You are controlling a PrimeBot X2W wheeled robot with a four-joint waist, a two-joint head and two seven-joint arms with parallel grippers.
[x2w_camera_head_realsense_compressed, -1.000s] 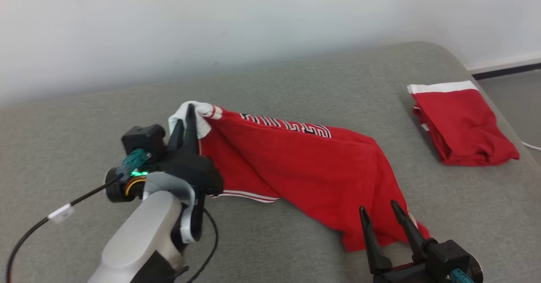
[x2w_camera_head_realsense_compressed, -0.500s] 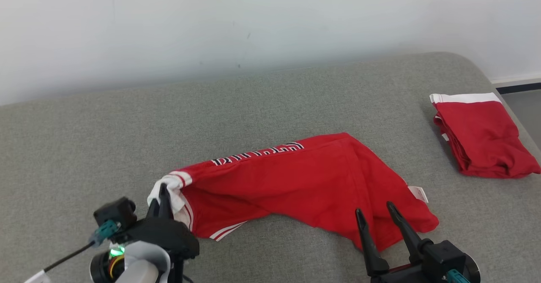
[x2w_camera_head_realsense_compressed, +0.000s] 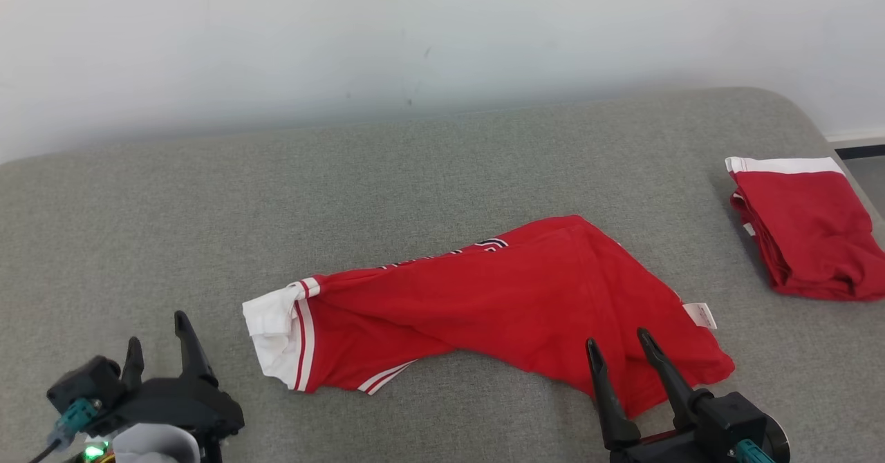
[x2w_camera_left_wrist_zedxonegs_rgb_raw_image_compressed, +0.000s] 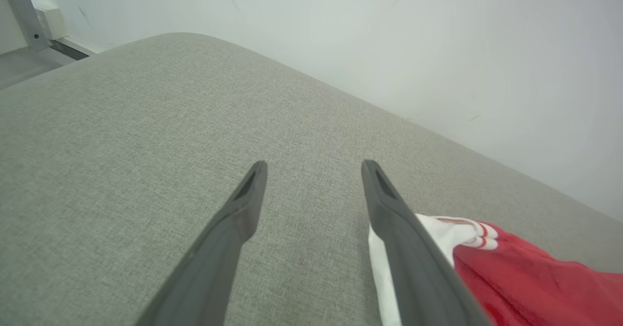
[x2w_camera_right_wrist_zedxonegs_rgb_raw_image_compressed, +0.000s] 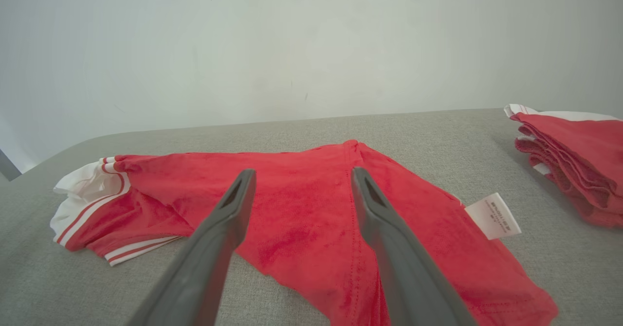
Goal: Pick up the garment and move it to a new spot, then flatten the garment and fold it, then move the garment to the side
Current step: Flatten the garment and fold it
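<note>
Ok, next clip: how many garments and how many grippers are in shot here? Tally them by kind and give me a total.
Red garments: 2, the loose garment lying in the middle and the folded garment to the right
Grippers: 2, the left gripper and the right gripper, both open and holding nothing
Total: 4

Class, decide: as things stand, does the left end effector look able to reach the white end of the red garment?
Probably yes. The left end effector is open and sits beside the white end of the garment, with only bare grey cushion between them and nothing in the way.
</note>
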